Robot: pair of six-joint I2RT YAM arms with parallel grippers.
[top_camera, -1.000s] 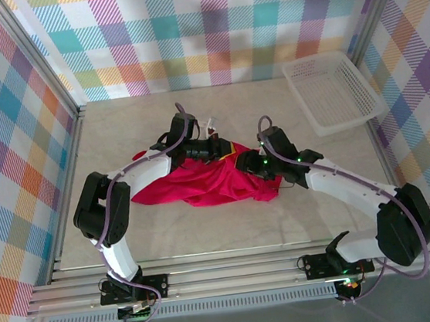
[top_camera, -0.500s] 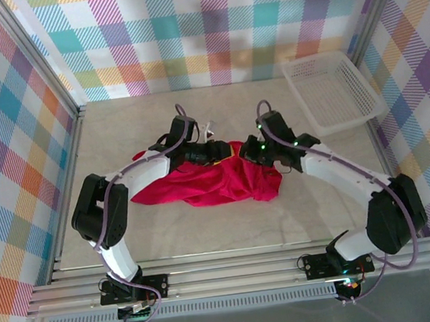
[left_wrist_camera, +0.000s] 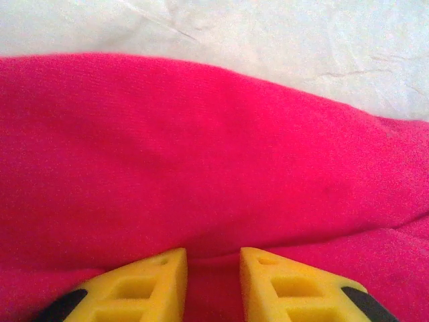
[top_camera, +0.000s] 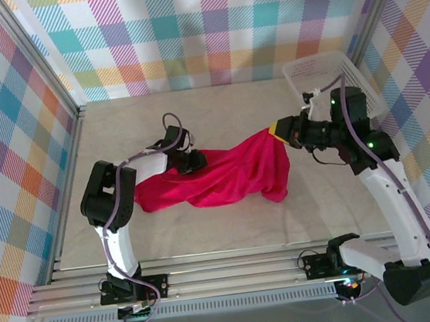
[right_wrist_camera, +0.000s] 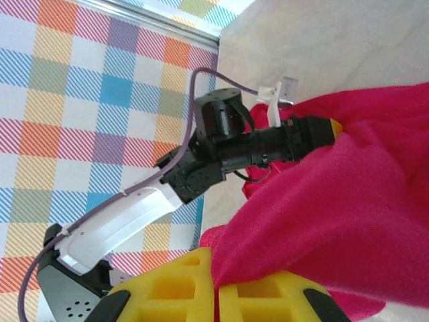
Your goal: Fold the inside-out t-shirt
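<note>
The crimson t-shirt (top_camera: pixel 225 179) lies stretched across the middle of the table, its right end lifted. My right gripper (top_camera: pixel 280 130) hangs above the table just left of the basket, shut on the shirt's raised edge. In the right wrist view the yellow fingers (right_wrist_camera: pixel 167 292) meet with the fabric (right_wrist_camera: pixel 335 201) pinched between them. My left gripper (top_camera: pixel 197 161) sits low at the shirt's upper left. In the left wrist view its yellow fingers (left_wrist_camera: pixel 144 285) stand slightly apart with the red cloth (left_wrist_camera: pixel 214 147) lying loose beneath them. I cannot make out the white tag.
A white mesh basket (top_camera: pixel 320 57) stands at the back right, close behind the right gripper. Checked walls enclose the marble table (top_camera: pixel 246 227) on three sides. Bare tabletop lies in front of the shirt and at the back left.
The right gripper has swung right and upward with the shirt's edge, drawing the cloth out wide. The left gripper has shifted a little left and opened slightly over the fabric.
</note>
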